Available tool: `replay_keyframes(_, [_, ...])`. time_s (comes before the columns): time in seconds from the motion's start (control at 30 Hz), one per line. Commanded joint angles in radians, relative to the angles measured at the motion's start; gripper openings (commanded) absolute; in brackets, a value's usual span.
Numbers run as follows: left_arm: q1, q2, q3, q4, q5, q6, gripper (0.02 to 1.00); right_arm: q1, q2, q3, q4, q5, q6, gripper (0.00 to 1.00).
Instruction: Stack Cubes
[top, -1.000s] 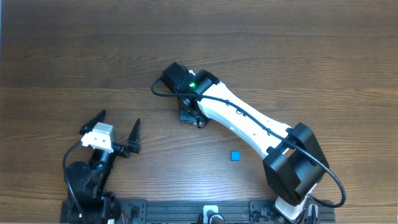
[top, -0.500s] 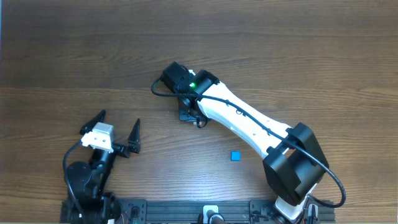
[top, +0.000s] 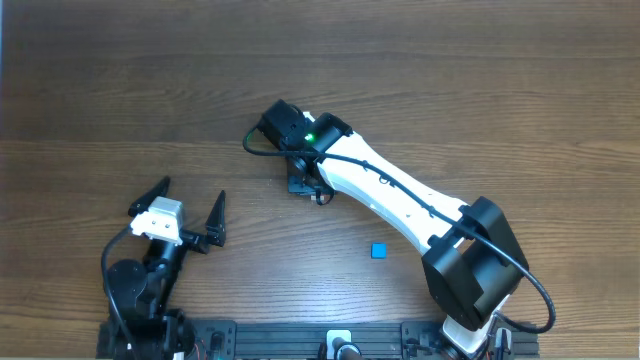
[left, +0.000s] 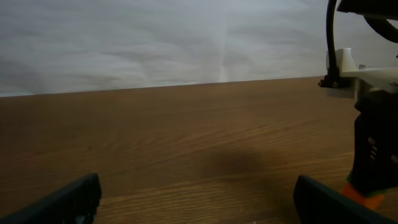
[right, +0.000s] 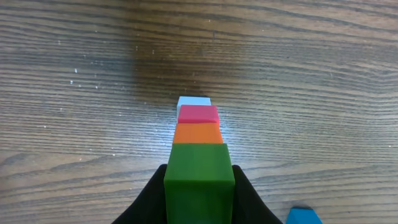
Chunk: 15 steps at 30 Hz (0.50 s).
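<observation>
On the table (top: 500, 100), right tool (right: 199, 194) clamped on green cube (right: 199, 169) topping a stack (right: 198, 132); left tool (top: 193, 188) wide open, empty.

Top cube (right: 199, 177) sits in the right gripper (right: 199, 194), stack (right: 198, 127) directly beneath; one loose cube (right: 303, 216) on the table (right: 81, 93) nearby.

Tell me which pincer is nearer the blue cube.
Right. The right pincer, shut on the green cube, is close beside the blue cube; the left pincer is farther off, open.
</observation>
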Motion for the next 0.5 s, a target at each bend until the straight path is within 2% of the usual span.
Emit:
replay_keyframes(0.03, [-0.004,-0.006,-0.006,0.003,0.01,0.011,1.0,0.0,0.014,-0.009,0.002,0.018,0.01,0.029])
replay_keyframes(0.2, [-0.004,-0.006,-0.006,0.003,0.01,0.011,1.0,0.0,0.014,-0.011,0.002,0.018,0.01,0.084])
replay_keyframes(0.5, [-0.004,-0.006,-0.006,0.003,0.01,0.011,0.998,0.0,0.015,-0.011,0.002,0.017,0.01,0.102])
